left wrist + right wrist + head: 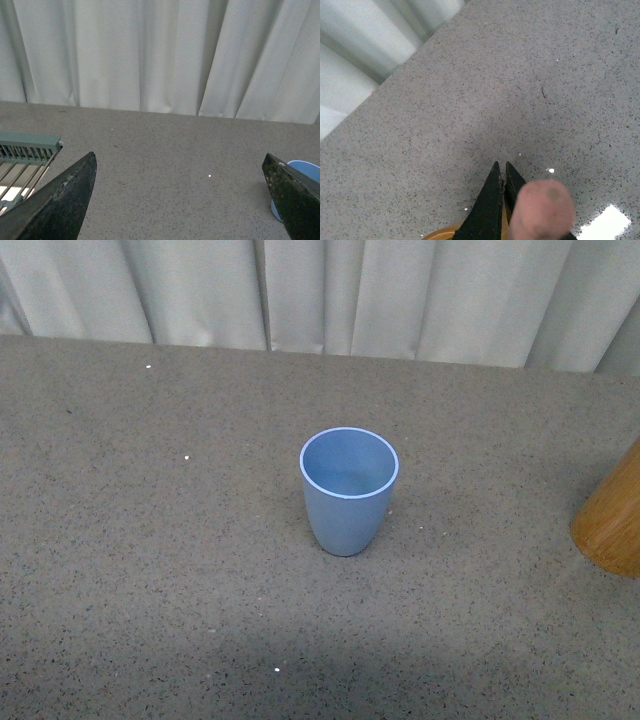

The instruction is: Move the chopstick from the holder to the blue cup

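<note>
The blue cup (348, 491) stands upright and empty in the middle of the grey table; its rim also peeks past one finger in the left wrist view (304, 170). The tan wooden holder (610, 512) is cut off at the right edge of the front view, and a sliver of its rim (440, 234) shows under my right gripper (501, 165). That gripper is shut, and the chopstick's pink end shows beside its fingertips as a blurred blob close to the camera. My left gripper (180, 162) hangs open over bare table, well left of the cup.
Pale curtains (330, 295) hang along the table's far edge. A grey-green slatted rack (22, 155) lies at one side in the left wrist view. Small white specks (187, 458) dot the table. Neither arm appears in the front view.
</note>
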`<control>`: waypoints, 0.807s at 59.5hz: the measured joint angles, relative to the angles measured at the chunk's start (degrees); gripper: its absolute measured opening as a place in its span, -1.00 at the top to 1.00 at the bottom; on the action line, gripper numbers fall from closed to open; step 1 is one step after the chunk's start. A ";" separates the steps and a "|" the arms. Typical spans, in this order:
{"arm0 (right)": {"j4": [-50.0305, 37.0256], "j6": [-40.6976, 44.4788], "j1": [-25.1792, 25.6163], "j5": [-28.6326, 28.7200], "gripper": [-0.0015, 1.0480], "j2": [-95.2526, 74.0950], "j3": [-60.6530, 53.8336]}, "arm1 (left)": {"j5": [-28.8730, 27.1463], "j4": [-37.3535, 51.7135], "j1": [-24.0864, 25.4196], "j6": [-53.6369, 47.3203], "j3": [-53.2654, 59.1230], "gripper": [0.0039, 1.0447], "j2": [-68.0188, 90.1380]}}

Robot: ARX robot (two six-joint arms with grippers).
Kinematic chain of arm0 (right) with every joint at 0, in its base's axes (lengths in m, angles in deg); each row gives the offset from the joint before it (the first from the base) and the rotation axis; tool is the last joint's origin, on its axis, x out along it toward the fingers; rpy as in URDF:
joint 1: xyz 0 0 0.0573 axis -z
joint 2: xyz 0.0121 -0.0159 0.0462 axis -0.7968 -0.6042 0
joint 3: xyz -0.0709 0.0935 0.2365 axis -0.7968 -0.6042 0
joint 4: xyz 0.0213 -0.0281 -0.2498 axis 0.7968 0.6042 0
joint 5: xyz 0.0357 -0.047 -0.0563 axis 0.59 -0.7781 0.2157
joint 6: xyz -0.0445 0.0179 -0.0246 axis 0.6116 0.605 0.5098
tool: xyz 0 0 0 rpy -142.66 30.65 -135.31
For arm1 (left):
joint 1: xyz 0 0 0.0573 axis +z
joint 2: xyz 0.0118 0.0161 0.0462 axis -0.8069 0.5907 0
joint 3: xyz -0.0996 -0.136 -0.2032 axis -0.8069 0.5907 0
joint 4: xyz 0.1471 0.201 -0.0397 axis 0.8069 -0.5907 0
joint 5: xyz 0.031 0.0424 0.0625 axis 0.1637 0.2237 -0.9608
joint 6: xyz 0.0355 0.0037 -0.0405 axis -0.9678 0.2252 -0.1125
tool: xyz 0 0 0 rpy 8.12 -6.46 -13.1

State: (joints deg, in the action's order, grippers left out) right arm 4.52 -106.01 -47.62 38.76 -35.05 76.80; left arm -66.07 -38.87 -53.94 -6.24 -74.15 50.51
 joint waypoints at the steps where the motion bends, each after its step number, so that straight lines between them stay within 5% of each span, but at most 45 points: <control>1: 0.00 -0.02 0.00 0.02 0.98 0.15 0.00 | 0.00 0.00 0.00 0.00 0.00 -0.88 0.00; 48: 7.34 3.26 3.30 1.68 0.98 26.12 -0.33 | 0.00 0.00 0.00 0.00 0.00 -0.88 0.00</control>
State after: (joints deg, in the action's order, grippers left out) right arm 11.86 -102.75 -44.32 40.44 -8.93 76.47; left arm -66.07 -38.87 -53.94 -6.24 -74.15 50.51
